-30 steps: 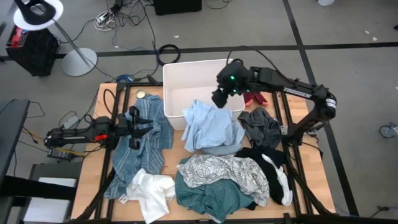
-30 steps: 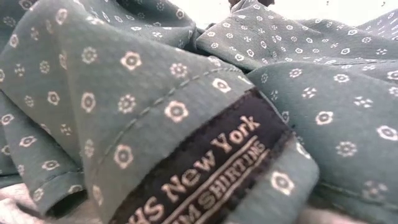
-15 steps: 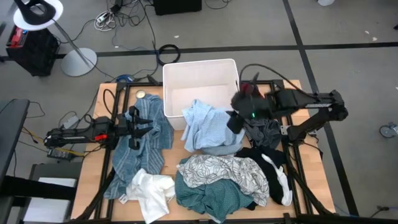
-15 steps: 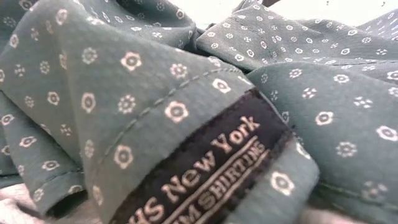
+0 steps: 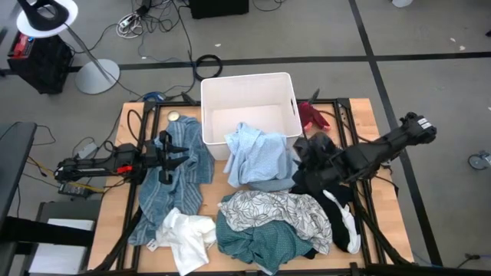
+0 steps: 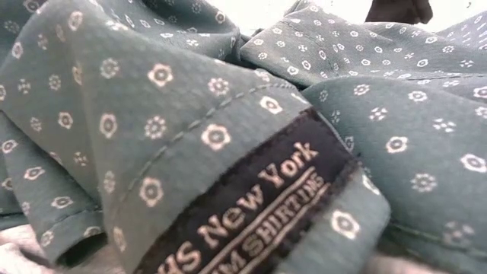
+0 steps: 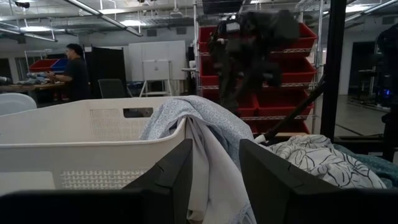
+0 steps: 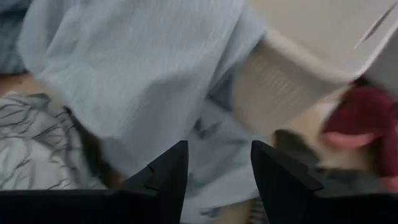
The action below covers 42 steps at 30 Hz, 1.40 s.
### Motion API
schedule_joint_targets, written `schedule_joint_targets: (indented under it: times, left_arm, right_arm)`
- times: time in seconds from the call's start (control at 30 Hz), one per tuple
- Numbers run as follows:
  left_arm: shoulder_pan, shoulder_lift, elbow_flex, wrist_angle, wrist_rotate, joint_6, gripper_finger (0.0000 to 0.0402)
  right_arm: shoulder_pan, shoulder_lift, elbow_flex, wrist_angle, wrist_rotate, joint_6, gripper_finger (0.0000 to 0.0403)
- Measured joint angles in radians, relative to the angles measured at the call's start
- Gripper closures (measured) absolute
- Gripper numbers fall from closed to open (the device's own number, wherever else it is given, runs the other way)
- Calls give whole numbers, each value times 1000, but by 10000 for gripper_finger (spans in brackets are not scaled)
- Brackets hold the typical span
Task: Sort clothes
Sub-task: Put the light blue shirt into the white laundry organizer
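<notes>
The clothes lie in heaps on the table. A light blue garment (image 5: 257,157) hangs over the near rim of the white bin (image 5: 249,96). A denim-blue one (image 5: 173,180) and a plain white one (image 5: 188,238) lie on the left. The leaf-print one (image 5: 276,208) and the teal one (image 6: 228,114) lie near the front. A black one (image 5: 326,192) and a white sock (image 5: 349,222) lie on the right, and a red one (image 5: 313,115) lies beside the bin. My right gripper (image 8: 214,162) hovers open over the dark clothes, just right of the light blue garment (image 8: 137,68). My left gripper (image 7: 214,180) rests open over the denim-blue heap.
The bin's near right corner (image 8: 292,62) is close in front of my right gripper. Dark frame rails (image 5: 345,130) run along the table's sides. Bare wood (image 5: 387,199) shows at the table's right edge. A lamp stand and cables lie on the floor beyond the table.
My right gripper has swung from above the bin's right part toward the table's near edge and down. It now hangs over the dark clothes beside the light blue garment. None of the clothes has moved.
</notes>
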Motion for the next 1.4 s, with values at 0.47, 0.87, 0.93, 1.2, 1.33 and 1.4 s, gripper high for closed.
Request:
schedule_joint_targets:
  times: [0.47,0.87,0.93,1.2,1.33,1.4]
  left_arm:
    - [0,0,0,0,0,0,264]
    - [0,0,0,0,0,0,264]
    - [0,0,0,0,0,0,264]
    - [0,0,0,0,0,0,264]
    - [0,0,0,1,0,0,264]
    - [0,0,0,0,0,0,264]
  right_arm:
    - [20,-135,-468,696,-17,-174,219]
    - [-62,-107,-631,1202,-6,-493,152]
    - [-85,-73,-632,1233,-16,-493,135]
    - [-155,154,-629,1594,-141,-625,109]
    - [-184,268,-593,1763,-141,-755,116]
    - [-202,319,-557,1768,-142,-799,124]
